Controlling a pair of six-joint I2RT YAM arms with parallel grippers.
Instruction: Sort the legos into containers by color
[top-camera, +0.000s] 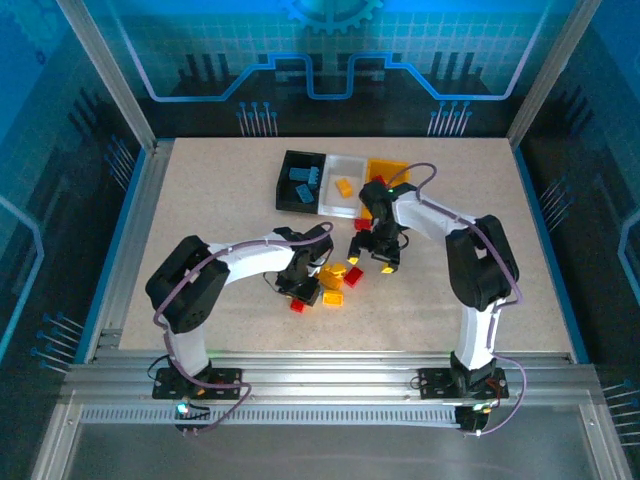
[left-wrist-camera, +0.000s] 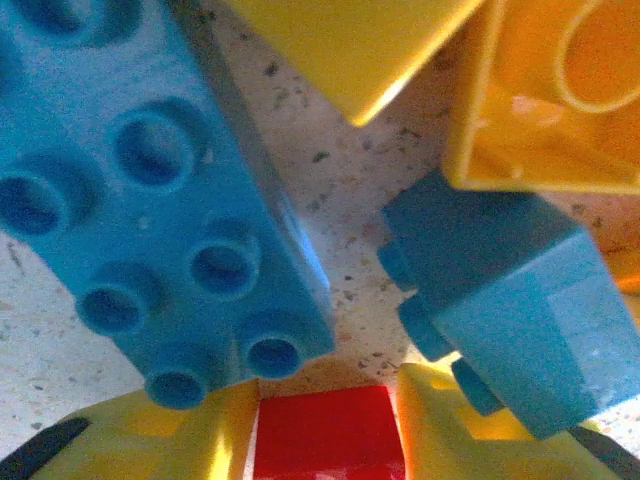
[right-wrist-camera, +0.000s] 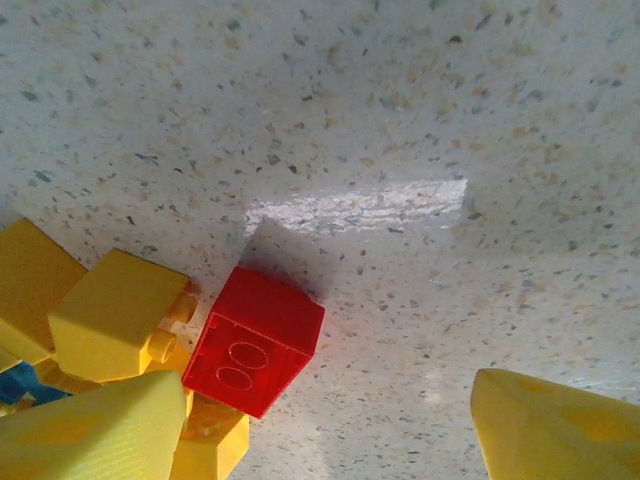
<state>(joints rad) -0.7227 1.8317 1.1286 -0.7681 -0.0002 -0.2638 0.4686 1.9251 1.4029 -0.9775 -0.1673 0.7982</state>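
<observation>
Red lego (left-wrist-camera: 325, 440) between left tool's closing fingers; right tool (right-wrist-camera: 332, 392) released over speckled table (right-wrist-camera: 400, 100).

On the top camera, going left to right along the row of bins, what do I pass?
Black bin holding blue bricks → white bin holding an orange-yellow brick → yellow-orange bin.

This is a robotics lab test cell, not a home or a shop. A speckled tabletop (top-camera: 220, 200) sits inside an aluminium extrusion frame (top-camera: 300, 375), walled by clear panels (top-camera: 330, 50) printed with blue circuit and gear graphics. A left arm (top-camera: 235, 260) and a right arm (top-camera: 475, 265), white and black, are bolted to the front rail and trail purple cables (top-camera: 168, 312).
</observation>
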